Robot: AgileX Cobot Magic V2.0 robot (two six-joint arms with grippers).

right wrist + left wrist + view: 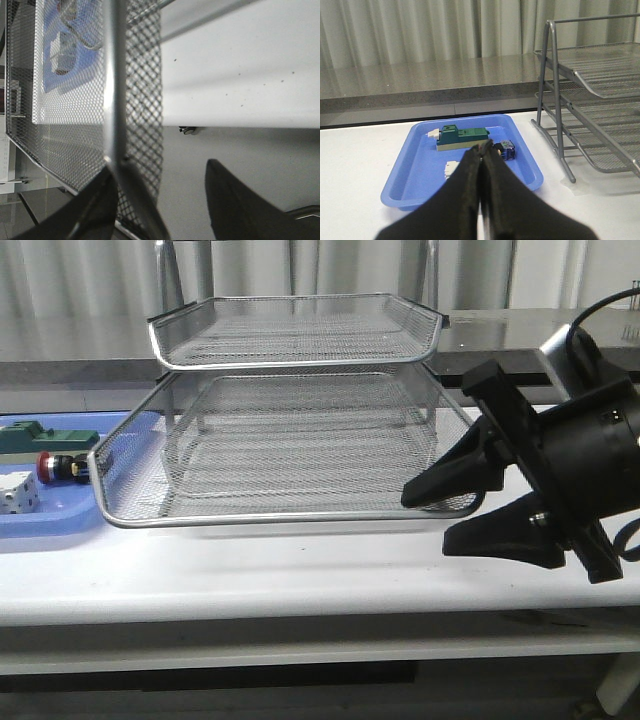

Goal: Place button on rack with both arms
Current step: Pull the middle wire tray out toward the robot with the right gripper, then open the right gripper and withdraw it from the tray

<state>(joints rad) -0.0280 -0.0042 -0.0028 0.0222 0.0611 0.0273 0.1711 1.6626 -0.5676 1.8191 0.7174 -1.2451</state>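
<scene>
Left of the rack point(300, 440), front view shows the button point(58, 467).

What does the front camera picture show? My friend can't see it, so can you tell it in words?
A silver wire rack with stacked mesh trays stands on a white table. At its right corner, the right gripper hangs open. Far left, a blue tray holds the red-headed button, a white block and a green block.
</scene>
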